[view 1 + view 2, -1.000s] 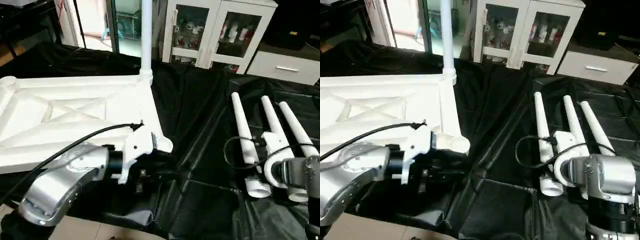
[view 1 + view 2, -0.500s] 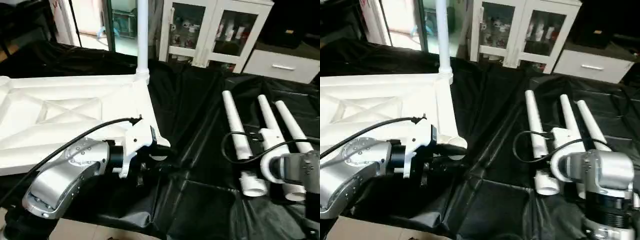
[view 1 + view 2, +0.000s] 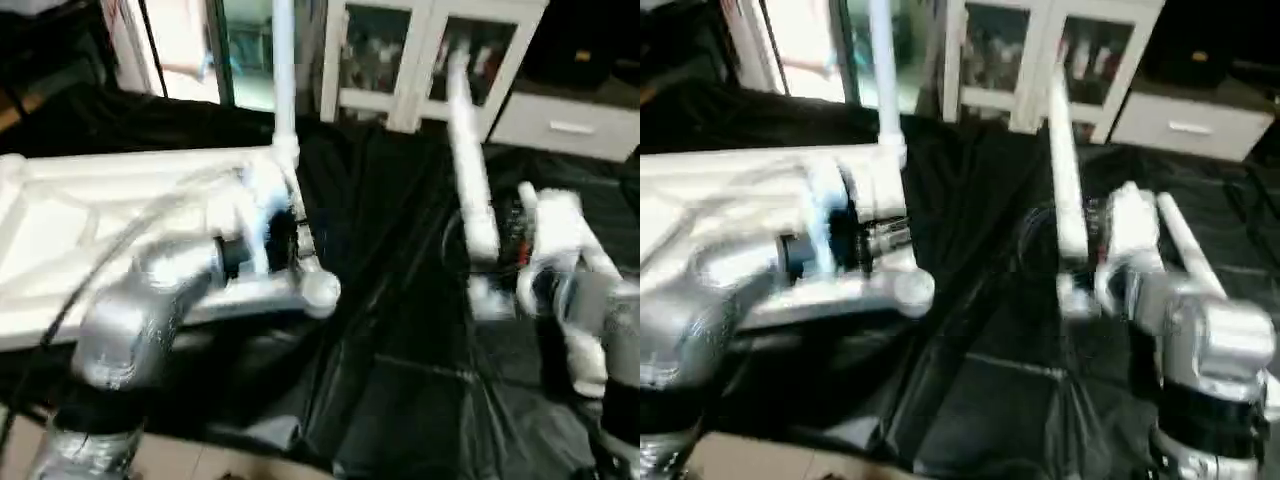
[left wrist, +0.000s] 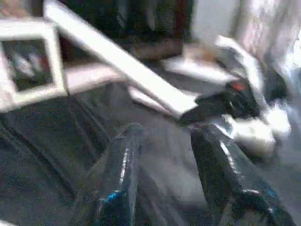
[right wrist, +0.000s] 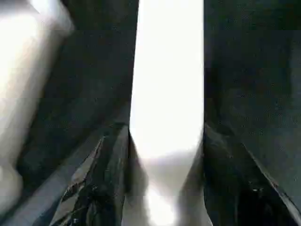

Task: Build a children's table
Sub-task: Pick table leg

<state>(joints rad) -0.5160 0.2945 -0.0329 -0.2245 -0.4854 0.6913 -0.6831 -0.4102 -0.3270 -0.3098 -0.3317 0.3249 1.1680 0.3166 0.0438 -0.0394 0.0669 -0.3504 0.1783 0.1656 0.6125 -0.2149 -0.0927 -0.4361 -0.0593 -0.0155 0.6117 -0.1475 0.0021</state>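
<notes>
With my right fingers (image 5: 164,188) clamped on either side of a white leg (image 3: 468,170), that leg stands lifted and tilted above the black-sheeted surface (image 3: 400,400), to the right of the table top (image 3: 60,230). The table top lies underside up on the surface, its X-ribs showing. One leg (image 3: 284,70) is already seated upright in the top's far right corner socket. The near right corner socket (image 3: 320,290) is open and looks the closest candidate for the held leg. Two further legs (image 3: 585,250) lie on the surface beside my right arm, on the side away from the top.

My left fingers (image 4: 164,174) are spread with nothing between them; that arm reaches across the near right part of the top.

Step in hand, as I judge it: carry the held leg to an open socket and seat it. To do this well, I should bring the leg upright before lowering it, set its wide end squarely over the socket mouth, and press straight down. Steadying the top's rim with the left fingers would keep it from sliding on the sheet. A tilted entry risks jamming the leg or skidding the top.

Containers: white cabinets (image 3: 430,60) with glass doors stand behind the top, beyond the surface; small items sit on their shelves, too blurred to identify.
</notes>
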